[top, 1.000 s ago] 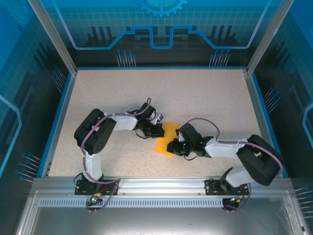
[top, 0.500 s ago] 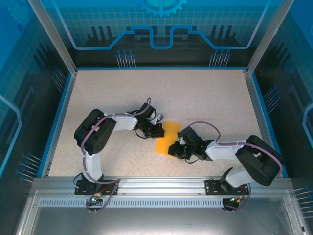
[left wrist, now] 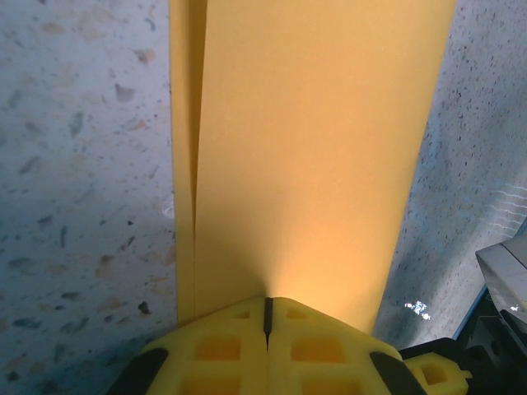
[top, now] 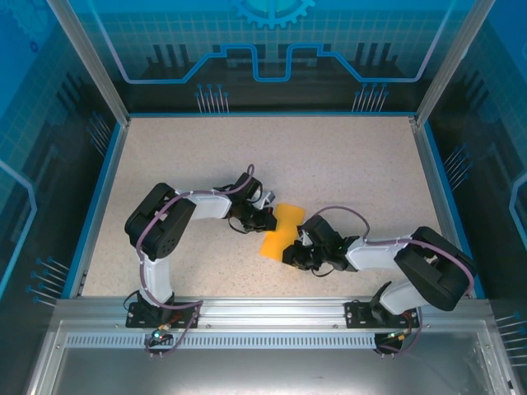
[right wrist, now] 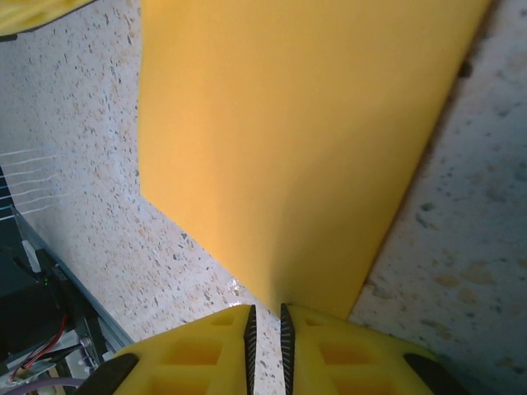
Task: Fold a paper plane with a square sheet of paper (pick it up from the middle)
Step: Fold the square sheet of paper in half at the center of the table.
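The square sheet of paper (top: 273,243) lies folded into a narrow orange rectangle in the middle of the speckled table. My left gripper (top: 265,220) is at the middle of its left side. In the left wrist view the fingers are shut (left wrist: 266,303) with their tips on the paper (left wrist: 313,148), whose upper layer gapes a little along the left edge. My right gripper (top: 290,251) is at the near right edge. Its jaws (right wrist: 265,311) stand a narrow crack apart with bare table between them, and the right finger overlaps the paper's (right wrist: 296,140) edge.
The table (top: 346,156) has a blue raised rim (top: 105,189) and glass walls on three sides. An aluminium rail (top: 263,309) with both arm bases runs along the near edge. Both forearms lie low over the table, close together.
My right gripper has slid a little nearer, onto the paper's near right edge. The left gripper and the paper's far end have stayed put.
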